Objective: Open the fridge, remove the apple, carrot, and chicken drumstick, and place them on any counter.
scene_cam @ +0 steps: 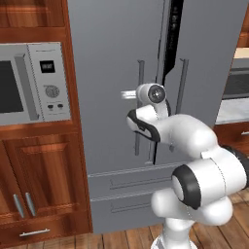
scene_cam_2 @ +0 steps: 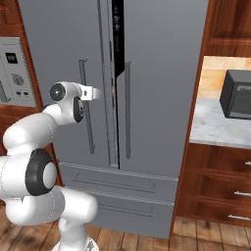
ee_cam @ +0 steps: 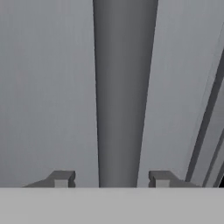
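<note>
fridge (scene_cam: 112, 73): you are seeing matte grey doors, with a black strip showing in the gap
handle (ee_cam: 124, 92): showing darker grey
microwave (scene_cam: 34, 82): showing silver
counter (scene_cam_2: 218, 128): showing white-grey veined marble
cabinets (scene_cam: 41, 180): showing reddish-brown wood

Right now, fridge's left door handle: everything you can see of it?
The left door handle is a long vertical matte-grey bar standing off the fridge door, beside the centre seam, where a dark gap shows. In the hand view it runs between the gripper fingertips, one on each side, with small gaps left.
</note>
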